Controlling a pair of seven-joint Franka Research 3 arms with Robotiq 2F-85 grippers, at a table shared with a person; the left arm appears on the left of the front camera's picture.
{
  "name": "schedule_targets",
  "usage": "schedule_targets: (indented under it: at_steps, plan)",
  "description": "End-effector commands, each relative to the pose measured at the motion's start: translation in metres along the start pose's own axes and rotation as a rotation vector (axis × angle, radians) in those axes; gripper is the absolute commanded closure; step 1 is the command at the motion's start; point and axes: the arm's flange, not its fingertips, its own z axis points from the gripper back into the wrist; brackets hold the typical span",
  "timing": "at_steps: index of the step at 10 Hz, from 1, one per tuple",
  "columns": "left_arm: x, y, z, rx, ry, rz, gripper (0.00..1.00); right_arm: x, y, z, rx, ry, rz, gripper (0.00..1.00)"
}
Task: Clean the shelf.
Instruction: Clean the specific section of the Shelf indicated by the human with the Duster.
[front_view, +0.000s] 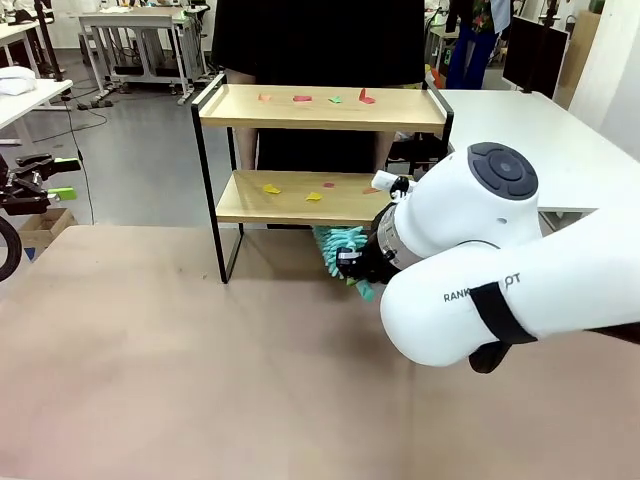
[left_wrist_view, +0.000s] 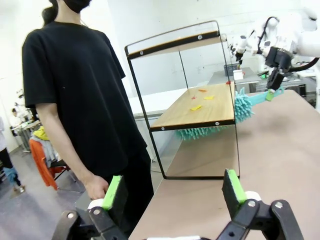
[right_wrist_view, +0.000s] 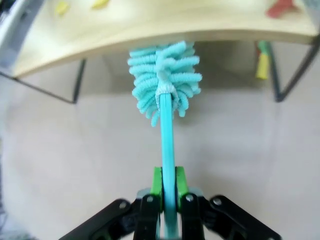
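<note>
Two light wooden boards are carried in a thin black frame to form the shelf (front_view: 232, 105), which is set at the far side of the table (front_view: 200, 380), just before a person. Small coloured paper scraps (front_view: 303, 98) are scattered on both boards. A teal chenille duster (right_wrist_view: 165, 85) is clamped by its thin handle in the right gripper (right_wrist_view: 168, 197), with its soft head laid against the lower board's front edge, partly beneath it. The left gripper (left_wrist_view: 172, 190) is held wide apart and empty. The shelf is judged light and easily slid or tipped, so steadying is best done at a frame post.
</note>
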Motion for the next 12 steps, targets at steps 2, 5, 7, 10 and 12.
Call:
schedule_targets:
  at_steps: [2, 5, 7, 10, 12]
  plan:
    - [0.004, -0.002, -0.001, 0.001, -0.001, -0.004, 0.00, -0.040, -0.069, 0.058, 0.182, 0.083, 0.143, 0.87]
    - [0.004, -0.002, -0.001, 0.001, -0.001, -0.004, 0.00, -0.044, -0.081, 0.075, 0.302, 0.116, 0.254, 0.87]
    - [0.004, -0.002, -0.001, 0.001, -0.001, -0.004, 0.00, -0.047, -0.092, 0.087, 0.310, 0.152, 0.252, 0.87]
    - [0.004, -0.002, -0.001, 0.001, -0.001, -0.004, 0.00, -0.051, -0.102, 0.099, 0.325, 0.216, 0.272, 0.87]
    - [0.004, -0.002, -0.001, 0.001, -0.001, -0.004, 0.00, -0.055, -0.110, 0.122, 0.367, 0.242, 0.286, 0.87]
